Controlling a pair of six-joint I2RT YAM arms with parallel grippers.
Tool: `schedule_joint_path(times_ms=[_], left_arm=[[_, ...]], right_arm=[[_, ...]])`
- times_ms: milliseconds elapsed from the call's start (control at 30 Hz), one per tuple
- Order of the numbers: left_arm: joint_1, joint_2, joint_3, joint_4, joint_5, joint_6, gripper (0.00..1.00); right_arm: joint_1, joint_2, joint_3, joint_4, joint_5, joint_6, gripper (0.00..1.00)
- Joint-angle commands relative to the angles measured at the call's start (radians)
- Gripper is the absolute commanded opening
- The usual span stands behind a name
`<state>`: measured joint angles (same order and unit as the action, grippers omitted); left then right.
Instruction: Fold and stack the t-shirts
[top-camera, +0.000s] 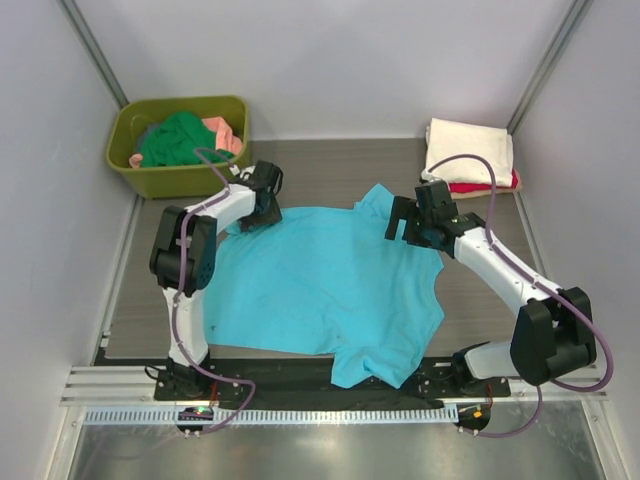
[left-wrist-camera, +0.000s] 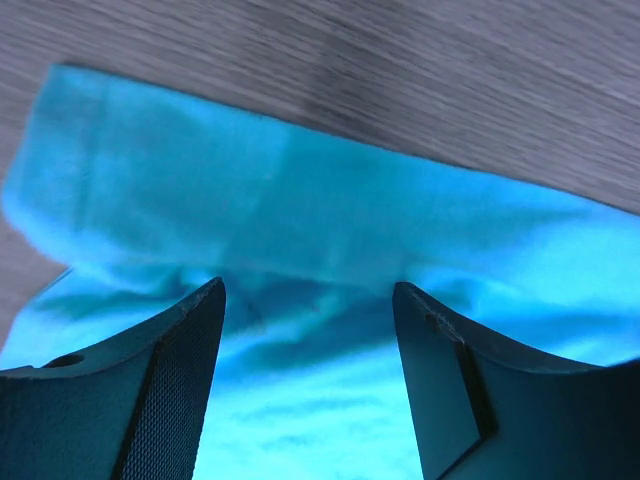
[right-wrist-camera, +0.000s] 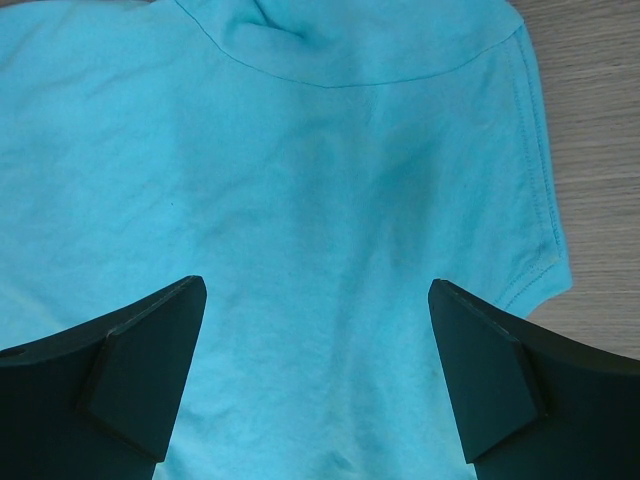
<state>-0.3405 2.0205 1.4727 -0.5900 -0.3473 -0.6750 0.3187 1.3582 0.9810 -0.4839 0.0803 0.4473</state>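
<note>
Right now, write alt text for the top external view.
A turquoise t-shirt lies spread on the table, the left gripper and right gripper at its far edge. An olive tub of shirts sits far left; folded cream and red shirts far right.

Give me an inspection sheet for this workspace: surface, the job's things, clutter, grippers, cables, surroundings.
Surface: wood-grain table, middle covered by cloth.
Job's things: turquoise shirt spread out, not folded, its near end rumpled over the table's edge; cream shirt folded on a red shirt, far right; green shirt and pink shirt bunched in the tub, far left.
Clutter: nothing seen.
Grippers: left gripper open over the turquoise shirt's far-left corner; right gripper open over its far-right part, by the far sleeve.
Cables: purple cable looping off each wrist.
Surroundings: grey walls; metal rail along the near edge.
</note>
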Motion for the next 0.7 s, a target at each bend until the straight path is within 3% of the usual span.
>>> schedule_joint_path(times_ms=[0,200,367,433,500,600,667], left_arm=[[0.003,0.079,0.035,0.071,0.004,0.005,0.69],[0.001,0.225,0.193,0.064,0.004,0.037,0.68],[-0.005,0.354,0.507,0.010,0.033,0.121,0.69],[-0.009,0.420,0.698,-0.078,0.060,0.150,0.70],[-0.020,0.431,0.797,-0.200,0.065,0.149,0.72],[-0.058,0.292,0.727,-0.225,0.057,0.152,0.78],[-0.080,0.122,0.557,-0.215,0.039,0.134,0.80]], right_arm=[[-0.003,-0.018,-0.013,0.036,-0.008,-0.012,1.00],[-0.003,-0.037,-0.033,0.036,0.007,-0.016,1.00],[-0.006,-0.001,-0.031,0.036,0.045,-0.021,1.00],[-0.012,0.053,-0.007,0.038,0.062,-0.016,1.00],[-0.015,0.085,0.022,0.037,0.067,-0.009,1.00],[-0.020,0.131,0.044,0.050,0.076,0.008,1.00],[-0.024,0.157,0.054,0.050,0.099,0.017,1.00]])
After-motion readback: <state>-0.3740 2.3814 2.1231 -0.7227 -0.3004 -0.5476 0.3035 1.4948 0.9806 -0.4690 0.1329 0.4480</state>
